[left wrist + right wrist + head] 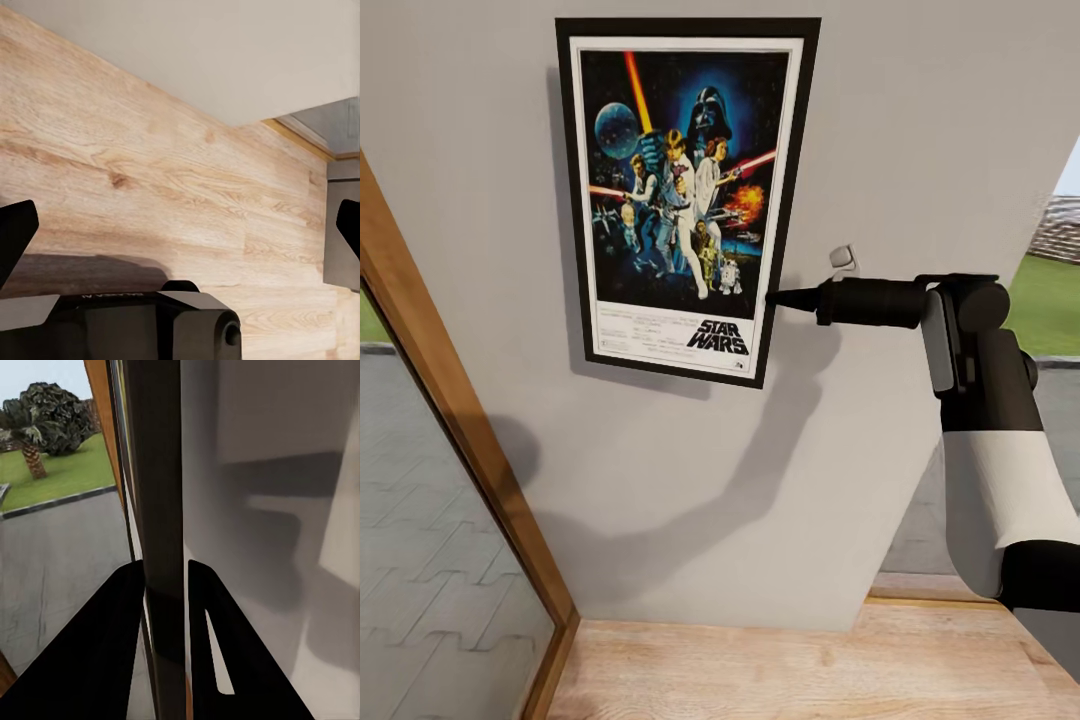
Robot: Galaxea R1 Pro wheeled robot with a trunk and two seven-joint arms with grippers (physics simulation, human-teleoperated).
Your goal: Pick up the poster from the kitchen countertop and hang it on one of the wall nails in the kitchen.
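From the head camera I see the poster held just off the pale grey wall, high up, tilted slightly so its lower edge slants down toward the right. Its black frame, white border and "STAR WARS" logo at the bottom are all plain to read. I cannot make out a nail.

My right arm reaches in from the right, and the right end effector meets the poster's right edge low down, near the bottom corner. In the right wrist view the two dark fingers sit on either side of the poster's thin edge, pinching it, with the wall on one side and a glass pane showing lawn, paving and a palm on the other.

The left end effector points down at the light wooden floor; its fingertips stand wide apart at the picture's edges with nothing between them.

A wooden window frame runs diagonally at the left of the head view, and the arm's shadow falls across the wall below the poster.
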